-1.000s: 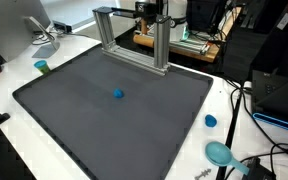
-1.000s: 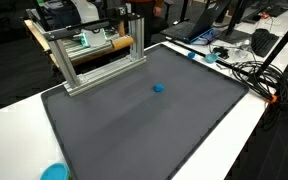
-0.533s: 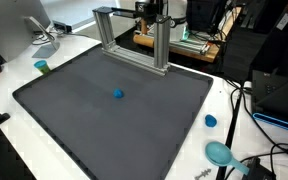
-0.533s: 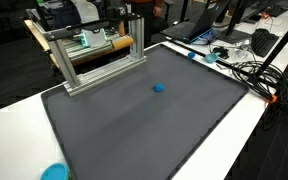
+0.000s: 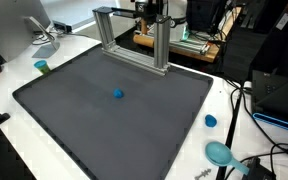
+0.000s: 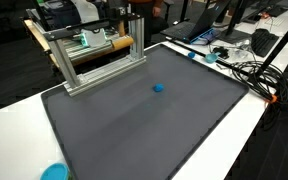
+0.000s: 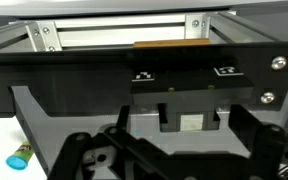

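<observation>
The tool [image 7: 179, 165] hangs with its jaws spread wide and nothing between them, close by the silver aluminium frame [image 5: 162, 45] at the far edge of the bench [image 5: 4, 95]. The small blue ball [image 5: 118, 95] lies alone near the middle of the dark grey mat [image 5: 74, 115], well apart from the tool. By my judgement nothing is grasped yet, and all the handling is yet to do.
</observation>
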Tool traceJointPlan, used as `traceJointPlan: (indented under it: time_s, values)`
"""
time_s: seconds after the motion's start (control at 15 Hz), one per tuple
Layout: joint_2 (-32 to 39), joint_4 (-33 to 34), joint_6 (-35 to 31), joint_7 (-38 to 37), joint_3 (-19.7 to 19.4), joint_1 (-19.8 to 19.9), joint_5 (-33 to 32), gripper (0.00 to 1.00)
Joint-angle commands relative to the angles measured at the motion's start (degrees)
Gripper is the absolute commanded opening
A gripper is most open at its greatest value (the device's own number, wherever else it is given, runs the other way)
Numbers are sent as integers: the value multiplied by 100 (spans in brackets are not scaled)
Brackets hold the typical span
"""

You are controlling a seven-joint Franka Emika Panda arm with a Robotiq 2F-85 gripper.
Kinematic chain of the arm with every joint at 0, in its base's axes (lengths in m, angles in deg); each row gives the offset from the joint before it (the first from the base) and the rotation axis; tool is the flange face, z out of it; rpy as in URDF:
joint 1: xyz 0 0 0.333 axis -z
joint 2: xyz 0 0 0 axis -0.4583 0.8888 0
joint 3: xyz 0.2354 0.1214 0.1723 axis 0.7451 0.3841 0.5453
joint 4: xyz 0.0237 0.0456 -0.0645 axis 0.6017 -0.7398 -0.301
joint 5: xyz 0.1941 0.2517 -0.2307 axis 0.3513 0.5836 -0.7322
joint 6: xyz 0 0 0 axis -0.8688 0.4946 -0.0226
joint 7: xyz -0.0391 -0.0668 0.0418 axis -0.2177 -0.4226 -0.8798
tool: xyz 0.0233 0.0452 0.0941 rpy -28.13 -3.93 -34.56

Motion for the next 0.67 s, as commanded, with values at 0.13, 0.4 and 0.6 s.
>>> traceJointPlan:
  time_s: [0.13, 0.4, 0.6]
  values:
    - [106, 13, -100, -264, 172, 12, -65, 100]
    - [148, 13, -112, -170, 221, -38, -106, 100]
    - [192, 12, -47, -196, 243, -55, -70, 100]
